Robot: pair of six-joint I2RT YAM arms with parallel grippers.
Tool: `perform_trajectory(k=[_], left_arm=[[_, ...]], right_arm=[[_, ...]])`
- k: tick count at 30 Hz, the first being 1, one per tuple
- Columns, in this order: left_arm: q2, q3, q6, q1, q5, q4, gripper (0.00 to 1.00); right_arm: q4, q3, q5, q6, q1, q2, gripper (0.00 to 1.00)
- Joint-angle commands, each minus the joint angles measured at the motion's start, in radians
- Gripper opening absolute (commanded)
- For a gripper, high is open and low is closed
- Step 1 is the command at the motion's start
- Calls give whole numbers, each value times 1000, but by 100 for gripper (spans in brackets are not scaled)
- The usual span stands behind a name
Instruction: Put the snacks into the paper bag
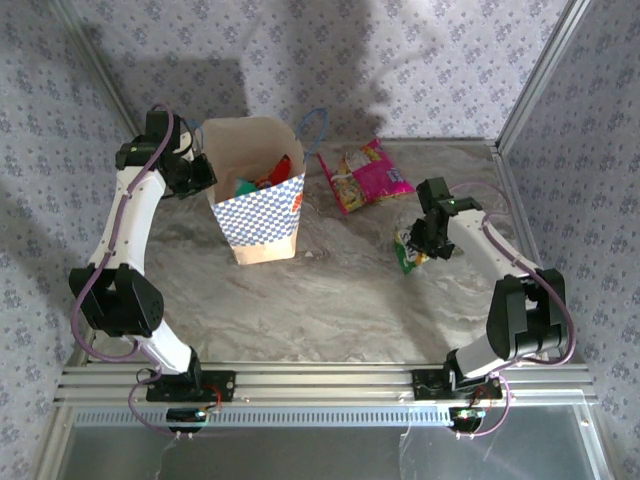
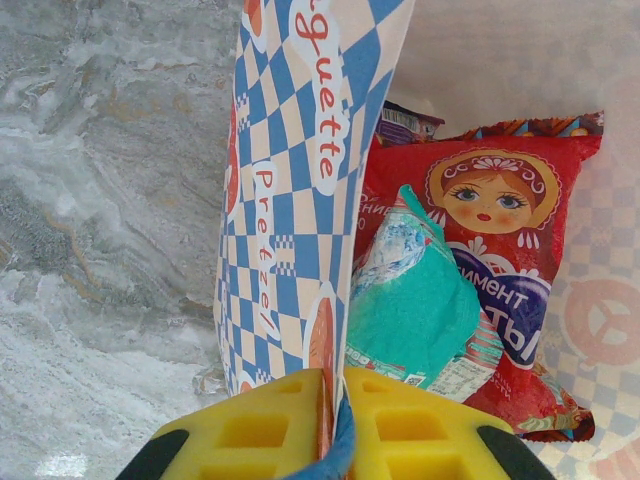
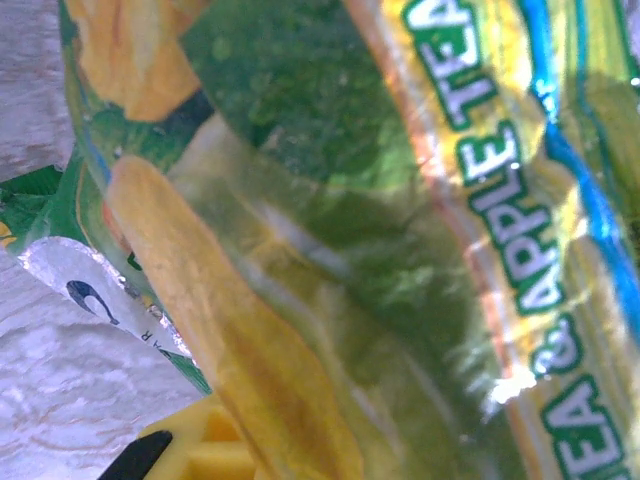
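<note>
My right gripper (image 1: 422, 243) holds the green-yellow packet (image 3: 330, 250) off the table, so close to the wrist camera that its crinkled film crowds up against one of my pads. My jaws have it pinched. In the air the packet's long axis seems to run roughly toward and away from my base, with my fingers over its far end. A little beyond this gripper and to its left lies the magenta packet (image 1: 365, 175), flat and untouched. Further left, well apart from this gripper, stands the paper bag (image 1: 262, 215), its mouth facing up. That is the direction that counts: now lifted, the packet has to travel leftward and slightly away from me. My left gripper (image 2: 335, 420) is pressed together on the bag's wall at its far-left side, holding the mouth spread, with the red packet (image 2: 500, 220) and a teal packet (image 2: 410, 310) already inside. I judge the right arm the nearer one for this packet.
</note>
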Motion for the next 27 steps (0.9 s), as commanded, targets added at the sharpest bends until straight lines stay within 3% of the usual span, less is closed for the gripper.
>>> perform_trajectory(k=[1,27], left_arm=[[-19,30,14,-2,0,-19,13],[-33,99,8,1,32,-30,15]], right_arm=[[-47,96,47,-68,40,-13,0],[-5,385,3,-273,257,-99,0]])
